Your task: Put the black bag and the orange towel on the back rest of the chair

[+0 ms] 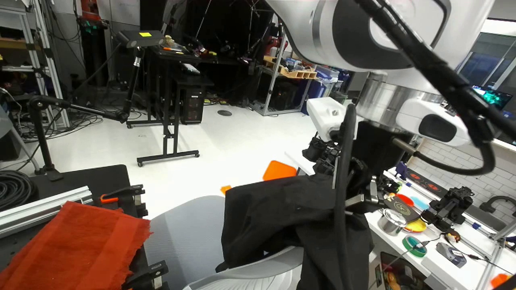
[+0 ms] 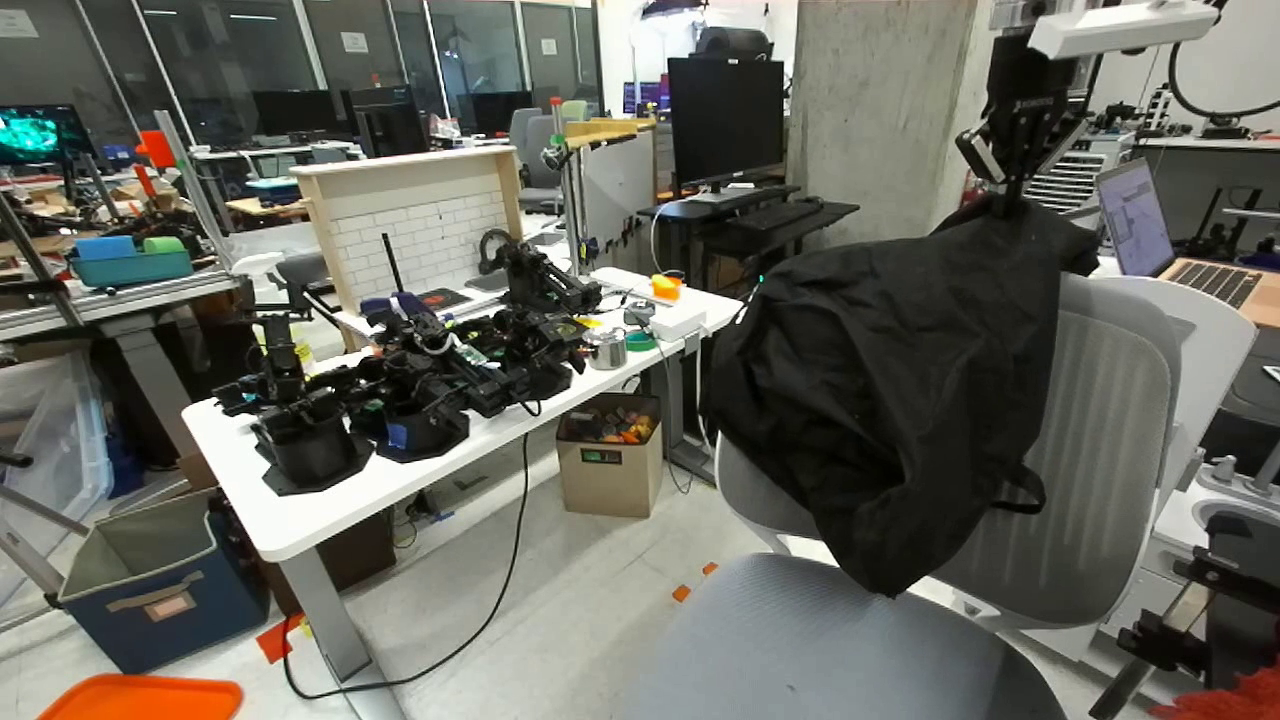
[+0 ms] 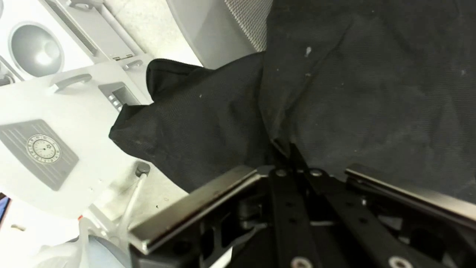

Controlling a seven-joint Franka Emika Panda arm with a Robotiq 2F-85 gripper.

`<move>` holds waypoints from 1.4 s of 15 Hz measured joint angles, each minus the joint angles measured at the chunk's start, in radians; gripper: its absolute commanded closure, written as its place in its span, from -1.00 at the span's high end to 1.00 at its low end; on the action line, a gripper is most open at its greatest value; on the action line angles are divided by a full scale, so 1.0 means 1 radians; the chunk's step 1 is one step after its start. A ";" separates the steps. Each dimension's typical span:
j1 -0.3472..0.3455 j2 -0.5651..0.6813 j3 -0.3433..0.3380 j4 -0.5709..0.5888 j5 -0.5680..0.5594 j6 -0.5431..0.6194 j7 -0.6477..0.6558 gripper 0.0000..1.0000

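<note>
The black bag hangs draped over the top of the grey chair's back rest, with cloth on both sides. It also shows in an exterior view and fills much of the wrist view. My gripper points down, shut on a fold at the top of the bag, just above the back rest. In the wrist view the gripper's fingertips pinch the cloth. The orange towel lies flat on a black table; only its frayed edge shows in an exterior view.
The chair seat extends in front of the back rest. The black table bears clamps and a metal rail. A white table holds small black robot arms. A laptop and white play kitchen stand behind the chair.
</note>
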 measured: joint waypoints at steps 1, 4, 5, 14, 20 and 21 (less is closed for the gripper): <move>0.000 0.016 0.000 0.015 -0.002 -0.013 0.000 -0.98; 0.002 0.045 0.000 0.052 -0.011 -0.046 0.000 -0.31; 0.004 0.049 0.001 0.063 -0.011 -0.053 -0.001 -0.15; 0.046 -0.104 0.040 0.124 -0.007 -0.125 -0.041 1.00; 0.099 -0.203 0.114 -0.026 0.048 -0.142 -0.119 1.00; 0.103 -0.210 0.124 -0.060 0.069 -0.141 -0.142 1.00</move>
